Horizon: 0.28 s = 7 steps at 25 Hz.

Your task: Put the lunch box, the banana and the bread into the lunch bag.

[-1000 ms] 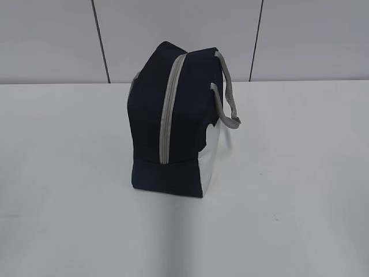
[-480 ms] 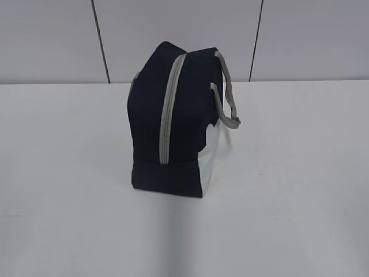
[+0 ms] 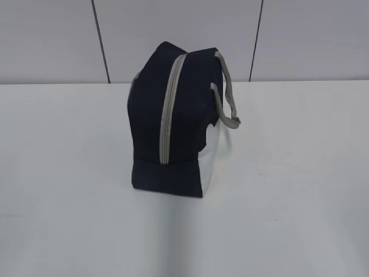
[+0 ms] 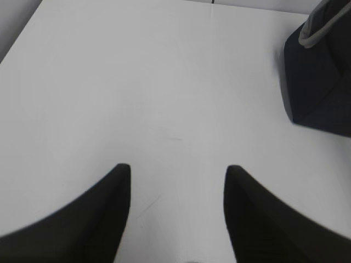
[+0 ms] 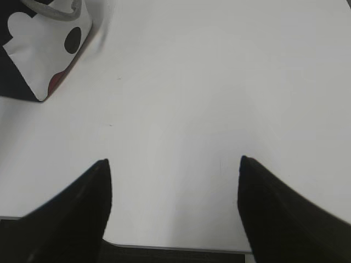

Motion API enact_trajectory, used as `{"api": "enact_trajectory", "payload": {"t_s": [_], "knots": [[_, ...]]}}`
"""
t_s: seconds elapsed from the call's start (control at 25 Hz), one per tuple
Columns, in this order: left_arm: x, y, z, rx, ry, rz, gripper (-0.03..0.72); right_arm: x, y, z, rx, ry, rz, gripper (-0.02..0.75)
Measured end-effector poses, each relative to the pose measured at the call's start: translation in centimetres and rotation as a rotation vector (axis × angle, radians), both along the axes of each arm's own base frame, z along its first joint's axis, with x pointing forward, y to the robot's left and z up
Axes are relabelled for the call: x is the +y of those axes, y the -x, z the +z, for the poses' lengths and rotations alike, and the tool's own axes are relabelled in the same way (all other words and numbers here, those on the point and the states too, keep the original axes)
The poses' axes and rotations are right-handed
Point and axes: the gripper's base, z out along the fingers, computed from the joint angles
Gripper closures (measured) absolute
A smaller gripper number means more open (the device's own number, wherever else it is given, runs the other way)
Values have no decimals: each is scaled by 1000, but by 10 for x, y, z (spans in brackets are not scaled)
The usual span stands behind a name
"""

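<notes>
Exterior view: lunch bag (image 3: 173, 124) standing upright near the middle of the white desk (image 3: 300, 190), grey zipper (image 3: 167, 112) apparently run shut along the facing edge, grey strap handles (image 3: 228, 98) drooping to the right. No lunch box, banana or bread anywhere in sight, neither arm in frame. Judging by the closed zipper and the items out of view, possibly packed already, though impossible to confirm. Main risk from here: a tall, soft bag on a narrow base, easily tipped by any sideways nudge or a snag on the hanging handles.

Left wrist view: left end effector (image 4: 178, 175) released, jaws spread apart, nothing between them, hovering over bare desk. Navy corner of the bag at the far right, well apart.

Right wrist view: right end effector (image 5: 173, 167) likewise released, spread wider, empty, touching nothing. White side panel (image 5: 46, 49) of the bag with a black dot at upper left, well apart.
</notes>
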Motion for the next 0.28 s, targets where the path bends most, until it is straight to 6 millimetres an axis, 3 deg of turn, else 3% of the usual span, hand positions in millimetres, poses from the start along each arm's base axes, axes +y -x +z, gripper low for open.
{"api": "enact_trajectory", "payload": {"t_s": [0.28], "knots": [[0, 0, 0, 0, 0, 0, 300, 0, 0, 0, 0, 0, 0, 207]]}}
